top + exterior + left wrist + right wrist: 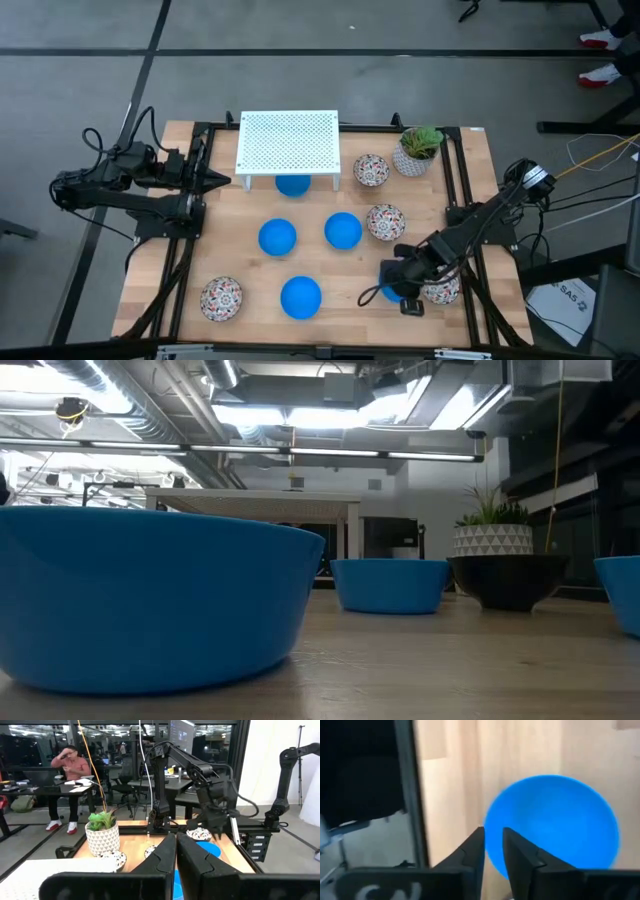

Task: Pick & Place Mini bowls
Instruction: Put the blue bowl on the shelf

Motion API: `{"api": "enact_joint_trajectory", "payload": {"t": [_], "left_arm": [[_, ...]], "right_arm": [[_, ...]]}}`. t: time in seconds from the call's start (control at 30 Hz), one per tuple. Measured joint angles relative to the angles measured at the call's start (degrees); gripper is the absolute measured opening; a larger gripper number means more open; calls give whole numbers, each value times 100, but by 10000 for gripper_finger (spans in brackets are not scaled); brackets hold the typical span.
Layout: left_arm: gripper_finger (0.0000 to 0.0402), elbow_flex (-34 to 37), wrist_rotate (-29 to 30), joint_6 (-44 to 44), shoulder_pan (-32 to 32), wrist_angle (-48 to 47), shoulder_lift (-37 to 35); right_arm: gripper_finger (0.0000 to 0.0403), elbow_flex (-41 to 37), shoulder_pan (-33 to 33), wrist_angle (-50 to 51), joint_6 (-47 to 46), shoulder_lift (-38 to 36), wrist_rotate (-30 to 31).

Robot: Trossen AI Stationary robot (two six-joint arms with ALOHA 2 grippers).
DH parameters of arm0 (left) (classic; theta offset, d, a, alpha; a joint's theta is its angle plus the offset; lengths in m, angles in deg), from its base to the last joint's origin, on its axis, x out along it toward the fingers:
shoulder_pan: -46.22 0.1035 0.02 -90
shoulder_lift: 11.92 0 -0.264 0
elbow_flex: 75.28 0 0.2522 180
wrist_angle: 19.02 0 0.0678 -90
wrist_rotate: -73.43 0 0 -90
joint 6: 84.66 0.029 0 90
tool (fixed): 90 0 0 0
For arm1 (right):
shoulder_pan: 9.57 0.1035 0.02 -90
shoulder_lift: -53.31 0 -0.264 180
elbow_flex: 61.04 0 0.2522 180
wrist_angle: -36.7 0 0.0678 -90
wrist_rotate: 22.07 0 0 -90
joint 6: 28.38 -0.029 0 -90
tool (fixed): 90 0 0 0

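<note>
R gripper at a blue bowl, most bowls not moved yet.

The small round bowls sit all over the light wooden table (240,265). Five are plain bright blue, e.g. one in the middle (277,237), one near the front (300,297) and one tucked under the white rack with holes (288,142). Four are white w/ red flowers, e.g. one at the near left (221,298). No pile or set spot shows, so I think nearly all the job is left. The right gripper (493,851) is low over the near-right blue bowl (560,820); its jaws are a bit apart w/ the bowl's rim still below the tips. The left gripper (176,851) waits at the far left, jaws closed on nothing.
</note>
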Motion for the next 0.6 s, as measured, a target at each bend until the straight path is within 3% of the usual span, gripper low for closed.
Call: {"api": "enact_joint_trajectory", "payload": {"t": [0.33,0.6], "left_arm": [[10,0,0,0,0,-1,-2],[10,1,0,-1,0,2,-2]], "right_arm": [[197,-83,-2,-90,15,263,214],[210,-87,161,-409,-228,840,312]]}}
